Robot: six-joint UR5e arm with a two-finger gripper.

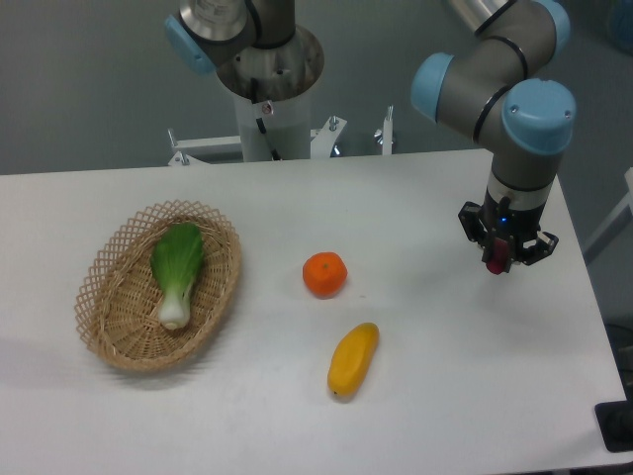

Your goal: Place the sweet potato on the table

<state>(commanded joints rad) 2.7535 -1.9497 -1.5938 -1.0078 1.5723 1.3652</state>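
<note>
While clamped by the end effector (499, 259), the sweet potato (497, 260) shows reddish.

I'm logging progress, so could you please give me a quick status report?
End effector shut on sweet potato, above the right side of the table. Nothing beneath it. Orange well to the left.

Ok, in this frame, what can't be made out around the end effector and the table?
- Sweet potato: only a small reddish bit shows; the end effector hides the rest.
- Finger positions: too small and dark to read.
- Exactly how high the sweet potato is above the table: unclear from this angle.
- Arm's upper part: cut off by the top edge.
</note>
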